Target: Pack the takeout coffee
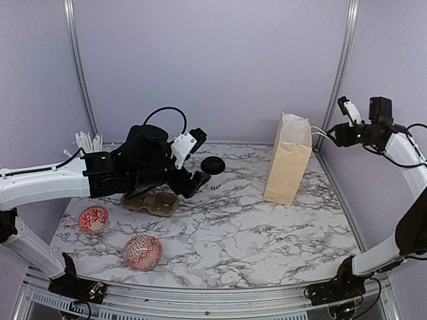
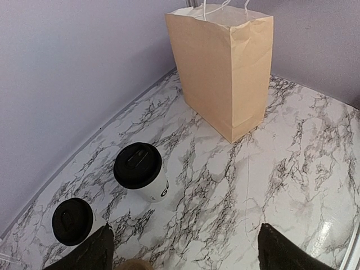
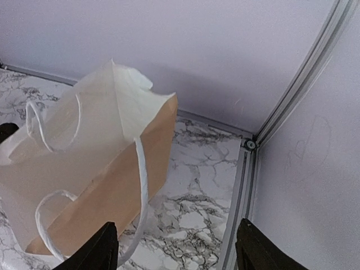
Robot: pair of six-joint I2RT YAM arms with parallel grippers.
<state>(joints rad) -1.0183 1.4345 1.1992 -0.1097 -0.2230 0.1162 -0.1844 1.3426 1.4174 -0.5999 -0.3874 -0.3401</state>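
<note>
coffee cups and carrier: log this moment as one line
left gripper open, hovering | first cup upright, lidded, on table | second cup same, beside it | carrier no cup seen | right gripper open by upright bag

2 white arms point(image 1: 40, 183) with black joints point(image 1: 100, 173), black cables point(image 1: 165, 109), black-fingered left claw point(image 2: 185, 236).

From above, the left gripper point(image 1: 193, 181) covers the far edge of the brown moulded-pulp carrier point(image 1: 155, 203). It also hides 1 of the 2 cups, and the white paper cup with a round black lid point(image 1: 213, 172) that does show bares only "GO" of its lettering. In the left wrist view the second cup point(image 2: 72, 220) sits partly behind a dark finger point(image 2: 90, 252) cut by the bottom edge. The right gripper point(image 3: 179, 247) is cut likewise, the tall tan paper bag point(image 3: 107, 185) runs off the left edge, and the thin white sticks point(image 1: 87, 141) are too small to identify.
</note>
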